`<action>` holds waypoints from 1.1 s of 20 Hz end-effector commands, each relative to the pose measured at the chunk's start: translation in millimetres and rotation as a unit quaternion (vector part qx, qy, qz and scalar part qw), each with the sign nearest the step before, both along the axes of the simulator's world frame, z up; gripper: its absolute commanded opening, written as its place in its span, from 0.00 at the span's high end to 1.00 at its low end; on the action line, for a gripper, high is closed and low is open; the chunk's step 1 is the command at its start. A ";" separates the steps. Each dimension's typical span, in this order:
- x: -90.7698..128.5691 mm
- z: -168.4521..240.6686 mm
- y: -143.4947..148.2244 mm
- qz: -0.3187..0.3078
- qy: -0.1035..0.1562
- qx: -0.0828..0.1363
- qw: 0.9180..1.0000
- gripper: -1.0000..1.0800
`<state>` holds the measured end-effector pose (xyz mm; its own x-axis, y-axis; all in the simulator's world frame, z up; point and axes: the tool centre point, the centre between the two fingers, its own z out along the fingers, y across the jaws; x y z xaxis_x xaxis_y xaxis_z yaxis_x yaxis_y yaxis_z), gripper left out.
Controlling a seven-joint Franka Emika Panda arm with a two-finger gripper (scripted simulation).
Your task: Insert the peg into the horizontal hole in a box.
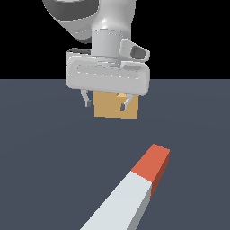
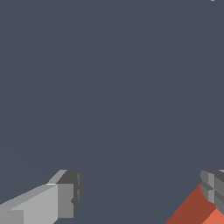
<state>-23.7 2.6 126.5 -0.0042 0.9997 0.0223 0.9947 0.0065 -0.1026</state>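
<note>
Orange-red-tipped, pale grey-white square-section peg (image 1: 134, 191) lies flat on the matte dark slate desk (image 1: 45, 157), red end pointing toward the plain tan cube-like box (image 1: 108, 108). White glossy claw (image 1: 106, 102) hangs above the desk in front of the box, fingers (image 1: 84, 97) spread apart, nothing between them. Small square hole in the box face is hidden behind the claw. Peg and box well apart.

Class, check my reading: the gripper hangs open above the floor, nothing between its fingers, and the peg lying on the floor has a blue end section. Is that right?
Not quite. The peg has an orange-red end section, not blue; the rest of it is pale grey-white, as the exterior view shows. The remainder stands: the gripper hangs open with nothing between its fingers, and the peg lies on the floor.
</note>
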 end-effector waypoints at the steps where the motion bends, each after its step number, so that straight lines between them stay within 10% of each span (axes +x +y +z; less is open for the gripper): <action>1: 0.0 0.0 0.0 0.000 0.000 0.000 1.000 0.04; 13: 24.5 -18.9 -53.5 -0.100 -0.014 -0.009 0.995 0.04; 22: 40.4 -46.4 -150.7 -0.265 -0.036 -0.023 0.963 0.04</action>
